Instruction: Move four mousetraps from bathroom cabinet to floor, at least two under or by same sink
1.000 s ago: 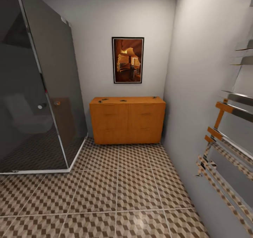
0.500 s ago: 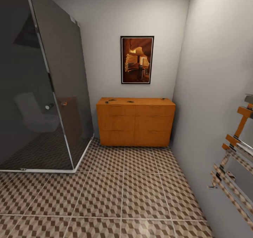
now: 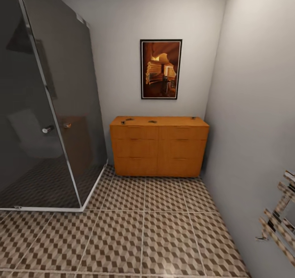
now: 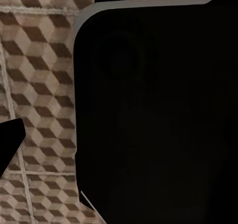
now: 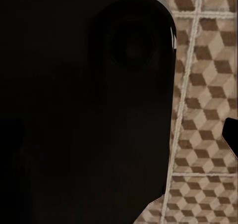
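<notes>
The cabinet [image 3: 159, 146] stands against the far wall, between the dark glass shower [image 3: 49, 105] and the side wall, under a framed picture [image 3: 160, 69]. On its flat top lie small dark mousetraps [image 3: 153, 121]: some near the left end, one near the right back corner. The bathroom floor [image 3: 143, 229] is tiled. Whether each hand is apart or together I cannot tell; the wrist views show a dark body over tiles.

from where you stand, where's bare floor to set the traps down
The bathroom floor lies open from the cabinet front toward the camera, bordered by the shower enclosure on the left and the wall on the right. The towel rail crowds the near-right edge.
</notes>
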Motion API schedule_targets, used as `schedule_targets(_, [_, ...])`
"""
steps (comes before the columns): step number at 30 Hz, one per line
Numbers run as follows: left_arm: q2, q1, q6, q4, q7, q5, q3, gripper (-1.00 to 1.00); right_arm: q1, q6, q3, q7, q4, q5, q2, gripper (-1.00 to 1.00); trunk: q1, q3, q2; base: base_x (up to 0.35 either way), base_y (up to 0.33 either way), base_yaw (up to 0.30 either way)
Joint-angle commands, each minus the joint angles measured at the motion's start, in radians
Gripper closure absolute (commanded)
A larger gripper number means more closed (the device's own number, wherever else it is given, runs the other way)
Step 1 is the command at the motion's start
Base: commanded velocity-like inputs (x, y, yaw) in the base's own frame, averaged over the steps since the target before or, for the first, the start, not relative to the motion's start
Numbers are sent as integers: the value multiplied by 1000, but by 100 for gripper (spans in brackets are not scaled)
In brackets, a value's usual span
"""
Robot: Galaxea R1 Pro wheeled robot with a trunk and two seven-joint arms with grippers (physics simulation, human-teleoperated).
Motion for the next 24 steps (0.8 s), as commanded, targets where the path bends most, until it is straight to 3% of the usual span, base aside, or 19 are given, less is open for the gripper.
schedule_targets(1, [0, 0, -3, 0, 0, 2, 0, -100, 0, -3, 0, 0, 0, -1, 0, -100, 1, -1, 0, 322, 0, 0])
schedule_targets(24, [0, 0, -5, 0, 1, 6, 2, -100, 0, -3, -3, 0, 0, -1, -1, -100, 1, -1, 0, 322, 0, 0])
